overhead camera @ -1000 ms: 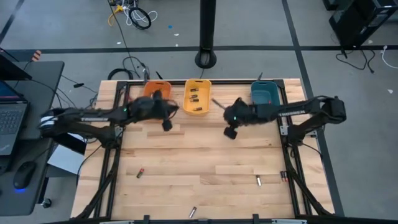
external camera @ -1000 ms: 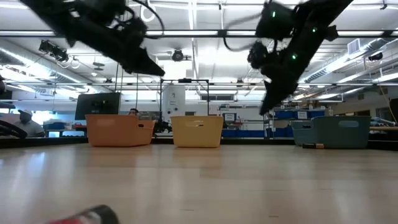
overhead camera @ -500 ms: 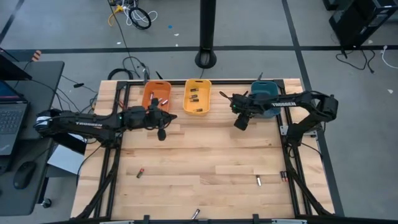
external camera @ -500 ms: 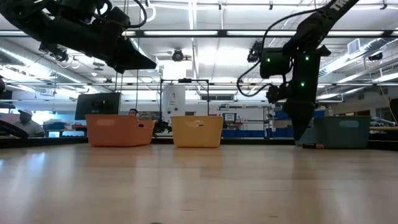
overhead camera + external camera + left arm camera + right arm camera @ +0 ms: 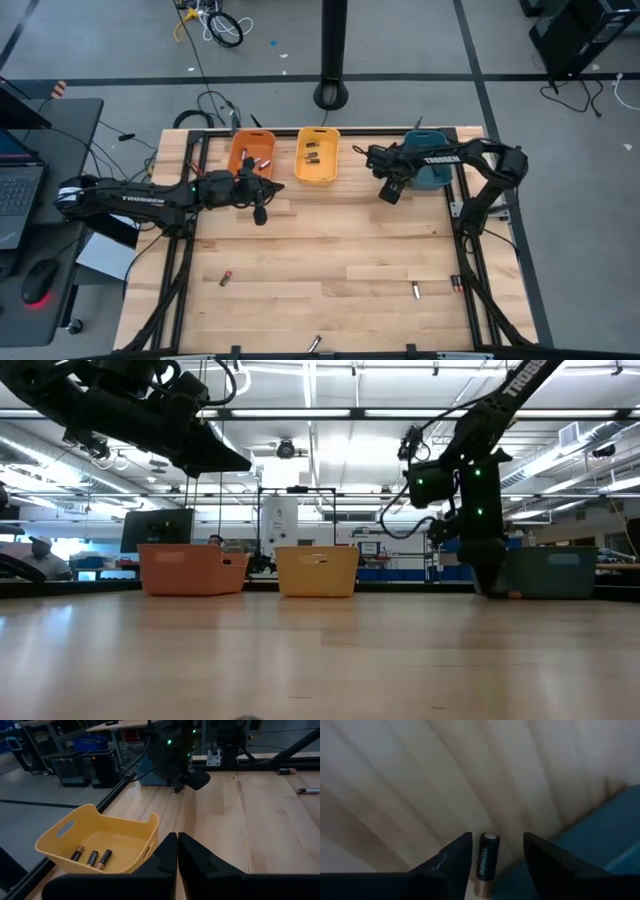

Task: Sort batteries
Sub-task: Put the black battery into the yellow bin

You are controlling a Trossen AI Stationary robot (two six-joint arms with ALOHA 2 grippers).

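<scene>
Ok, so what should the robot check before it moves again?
1. Right gripper open: ok, jaws stand wide.
2. Black copper-ended battery free of the fingers: ok, gaps on both sides.
3. That battery inside the teal plastic bin: not ok, it shows over bare wood beside the bin.
4. Left gripper shut and empty: ok.
5. Wooden table free of loose batteries: not ok, several small cells lie on the front half.

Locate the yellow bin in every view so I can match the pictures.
High view: yellow bin at the table's far edge, centre.
Low view: it stands middle, far back.
Left wrist view: beside the shut left gripper.
Right wrist view: not in it.
Shared landmark: the orange bin, next to it.
</scene>
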